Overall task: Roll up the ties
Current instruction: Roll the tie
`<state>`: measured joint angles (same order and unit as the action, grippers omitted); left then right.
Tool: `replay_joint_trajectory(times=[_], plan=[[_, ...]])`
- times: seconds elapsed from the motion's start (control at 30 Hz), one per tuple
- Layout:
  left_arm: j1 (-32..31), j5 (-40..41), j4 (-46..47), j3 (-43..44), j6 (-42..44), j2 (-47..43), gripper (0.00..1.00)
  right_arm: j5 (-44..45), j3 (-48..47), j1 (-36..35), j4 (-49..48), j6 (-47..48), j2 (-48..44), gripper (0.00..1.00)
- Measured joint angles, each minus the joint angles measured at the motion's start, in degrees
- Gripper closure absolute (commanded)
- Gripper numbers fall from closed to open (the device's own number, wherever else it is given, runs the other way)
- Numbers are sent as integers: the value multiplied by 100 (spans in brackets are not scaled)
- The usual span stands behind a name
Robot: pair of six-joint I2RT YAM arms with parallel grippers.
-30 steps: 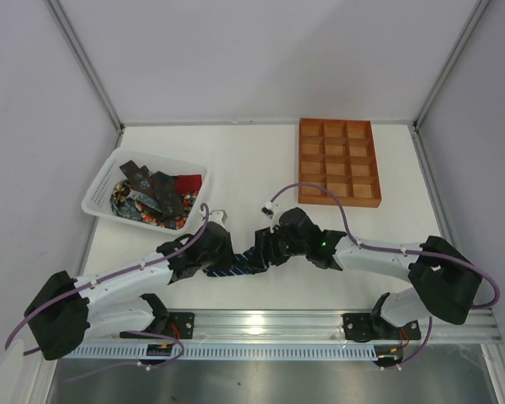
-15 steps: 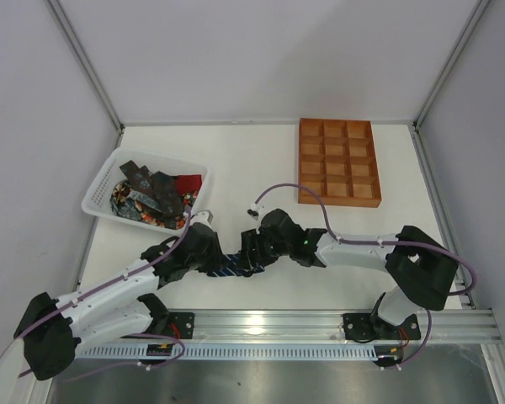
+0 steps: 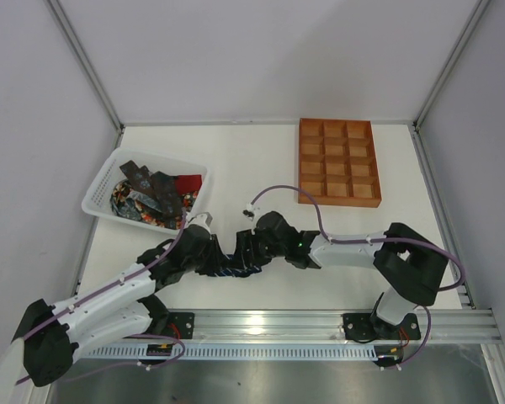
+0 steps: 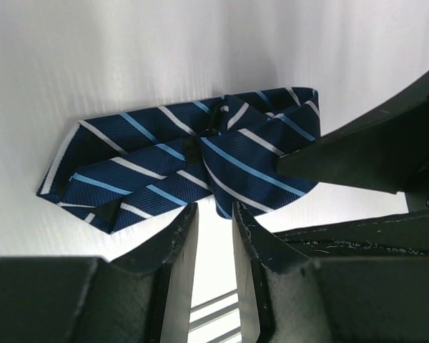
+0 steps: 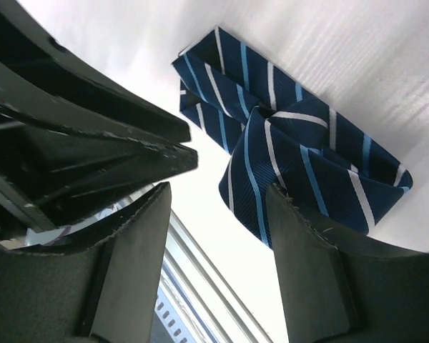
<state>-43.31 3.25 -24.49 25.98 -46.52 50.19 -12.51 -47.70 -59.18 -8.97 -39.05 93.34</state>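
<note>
A navy tie with light-blue stripes [image 3: 228, 268] lies folded in a loose bundle on the white table between my two grippers. In the left wrist view the tie [image 4: 193, 161] sits just beyond my left gripper [image 4: 214, 211], whose jaws stand a narrow gap apart with bare table between them. My right gripper [image 5: 218, 189] is partly open, and the tie [image 5: 300, 164] lies against its right finger [image 5: 307, 257]. From above, the left gripper [image 3: 209, 252] and right gripper [image 3: 246, 250] almost touch over the tie. Other ties [image 3: 156, 198], dark, red and patterned, lie heaped in a white basket.
The white basket [image 3: 91, 202] stands at the left. An orange-brown compartment tray [image 3: 338, 162] stands at the back right. The metal rail [image 3: 320, 320] runs along the near edge, close to the tie. White walls enclose the table.
Both grippers have shifted slightly left. The right arm has stretched further left, and the two grippers stand closer together.
</note>
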Motion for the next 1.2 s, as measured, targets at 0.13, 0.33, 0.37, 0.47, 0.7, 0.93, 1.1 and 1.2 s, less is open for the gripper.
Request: replay_joint_trajectory(times=[0.13, 0.33, 0.37, 0.47, 0.7, 0.93, 1.1, 1.2], plan=[[13, -197, 140, -103, -33, 48, 69, -114, 0, 0, -251, -52, 131, 39], [59, -348, 273, -214, -101, 127, 70, -236, 0, 4, -479, -140, 275, 39], [59, -358, 310, -232, -107, 131, 70, -243, 0, 4, -509, -140, 275, 39], [74, -411, 413, -282, -146, 166, 70, -264, 0, 4, -551, -142, 275, 39], [96, -557, 772, -330, -168, 546, 72, -343, 2, 7, -549, -125, 275, 39], [96, -621, 964, -354, -214, 573, 73, -313, 2, 11, -372, -50, 122, 39], [96, -656, 1029, -352, -260, 319, 73, -160, -68, 50, 92, 76, -332, 38], [96, -671, 1023, -319, -258, 254, 73, -118, -68, 219, 404, 142, -680, 38]])
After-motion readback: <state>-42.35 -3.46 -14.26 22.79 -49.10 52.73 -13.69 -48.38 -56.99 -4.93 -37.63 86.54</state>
